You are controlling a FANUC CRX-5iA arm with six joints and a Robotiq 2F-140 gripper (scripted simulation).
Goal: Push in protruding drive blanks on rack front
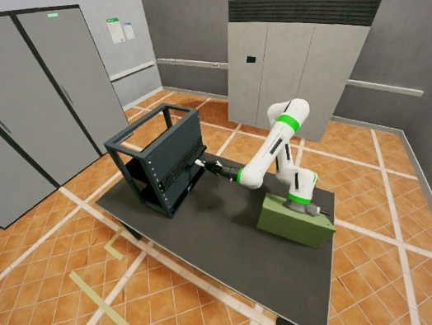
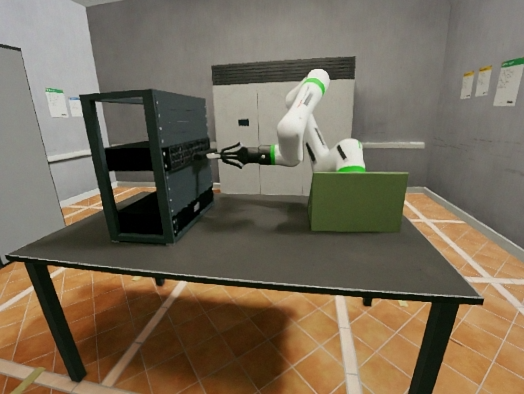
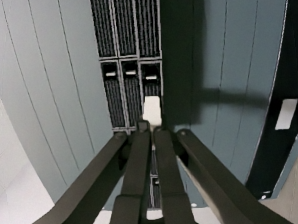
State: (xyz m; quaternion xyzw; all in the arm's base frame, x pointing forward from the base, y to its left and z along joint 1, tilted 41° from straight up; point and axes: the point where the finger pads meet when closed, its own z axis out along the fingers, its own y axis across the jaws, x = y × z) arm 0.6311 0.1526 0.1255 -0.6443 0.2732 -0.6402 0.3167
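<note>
The dark rack (image 1: 178, 138) (image 2: 182, 117) (image 3: 215, 50) stands upright on the table, its front facing the arm. A black drive unit (image 1: 177, 171) (image 2: 181, 154) (image 3: 125, 31) crosses the front at mid-height, with rows of slotted drive fronts carrying small white marks. My gripper (image 1: 199, 162) (image 2: 214, 156) (image 3: 152, 107) is shut and empty, its pale tip pointing at the drive unit. In the wrist view the tip covers part of a drive blank (image 3: 151, 86) in the row nearest the lower panels. This blank seems to stand slightly proud of its neighbours. Whether the tip touches it, I cannot tell.
A second black unit (image 2: 194, 210) (image 3: 267, 145) with a pale label sits low in the rack. The table (image 1: 231, 251) (image 2: 280, 250) carries the rack and the arm's green base block (image 1: 293, 224) (image 2: 357, 202). The rack stands near the table's far end from the arm.
</note>
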